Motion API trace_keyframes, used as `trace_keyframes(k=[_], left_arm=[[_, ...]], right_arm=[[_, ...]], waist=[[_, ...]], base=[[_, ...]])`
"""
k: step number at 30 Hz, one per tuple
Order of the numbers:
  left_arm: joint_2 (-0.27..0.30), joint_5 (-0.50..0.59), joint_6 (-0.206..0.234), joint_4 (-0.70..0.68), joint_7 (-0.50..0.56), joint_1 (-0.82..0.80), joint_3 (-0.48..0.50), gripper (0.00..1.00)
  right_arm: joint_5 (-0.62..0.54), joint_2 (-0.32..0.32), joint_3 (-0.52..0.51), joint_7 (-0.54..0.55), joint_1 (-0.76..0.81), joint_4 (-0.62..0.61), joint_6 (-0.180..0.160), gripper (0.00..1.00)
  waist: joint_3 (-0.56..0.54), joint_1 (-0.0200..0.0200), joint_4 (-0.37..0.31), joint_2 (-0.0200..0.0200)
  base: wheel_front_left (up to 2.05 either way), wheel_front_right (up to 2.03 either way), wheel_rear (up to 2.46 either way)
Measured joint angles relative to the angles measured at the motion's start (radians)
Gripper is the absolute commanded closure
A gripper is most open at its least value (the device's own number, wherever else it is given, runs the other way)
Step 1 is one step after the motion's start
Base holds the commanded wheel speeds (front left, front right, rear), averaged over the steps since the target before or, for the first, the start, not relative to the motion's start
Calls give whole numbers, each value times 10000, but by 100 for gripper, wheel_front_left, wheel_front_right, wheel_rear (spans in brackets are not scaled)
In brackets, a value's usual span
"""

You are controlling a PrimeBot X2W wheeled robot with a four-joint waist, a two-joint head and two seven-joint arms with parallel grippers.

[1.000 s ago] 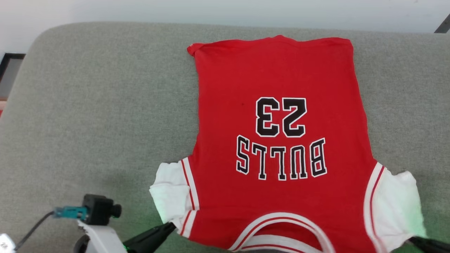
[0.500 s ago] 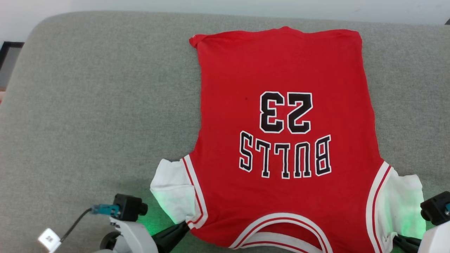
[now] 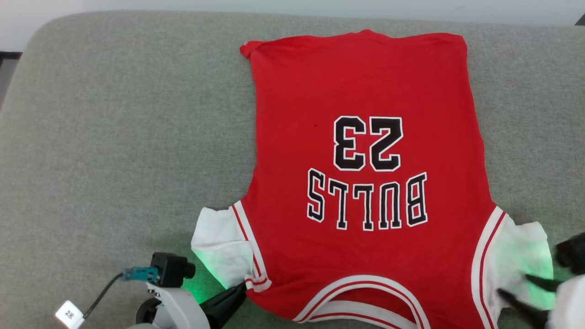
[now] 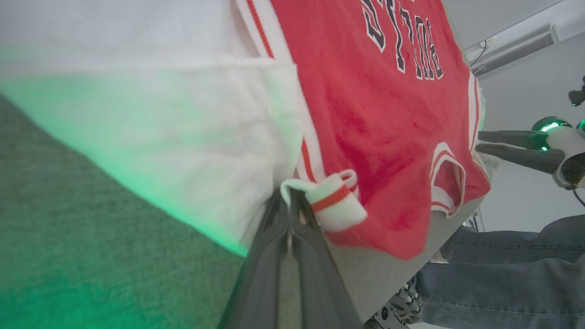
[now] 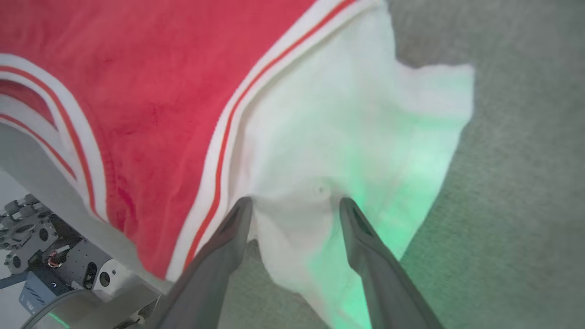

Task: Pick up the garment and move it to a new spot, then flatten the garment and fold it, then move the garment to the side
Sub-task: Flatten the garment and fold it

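Bright, even light leaves soft shadows on the grey cushion (image 3: pixel 114 137). A green glow tints the white sleeves (image 4: pixel 137 114) of the jersey (image 3: pixel 365 82), blurred in the left wrist view.

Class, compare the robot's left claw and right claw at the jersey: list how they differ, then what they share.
The left claw is shut; the right claw is open. The left claw pinches the jersey's striped trim; the right claw straddles a white sleeve without clamping it. Both sit at the jersey's near edge, one at each sleeve.
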Motion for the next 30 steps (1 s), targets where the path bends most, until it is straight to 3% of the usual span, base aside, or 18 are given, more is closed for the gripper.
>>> trace_keyframes(k=[6,10,13,21,30], left_arm=[[-59,224,-10,-217,-169,32,69,100],[-140,426,63,-449,-213,-58,121,100],[-305,662,67,-598,-224,-328,167,100],[-813,1068,4,-738,-163,-1073,199,100],[-1175,1453,-165,-1012,-257,-1456,221,100]], right_arm=[[1452,-811,-1875,1108,212,-1521,0,0],[1779,-915,-2894,1747,-1164,-1593,0,0],[1087,-397,-3064,1883,-3153,-627,-2,0],[-1409,999,-1478,2982,-8272,3388,0,0],[-3080,1668,-1191,3793,-11424,7003,-2,0]], waist=[[108,0,133,0],[318,0,304,0],[579,0,466,0],[1472,0,1164,0],[2486,0,2044,0]], base=[[0,0,0],[0,0,0],[0,0,0],[0,0,0],[0,0,0]])
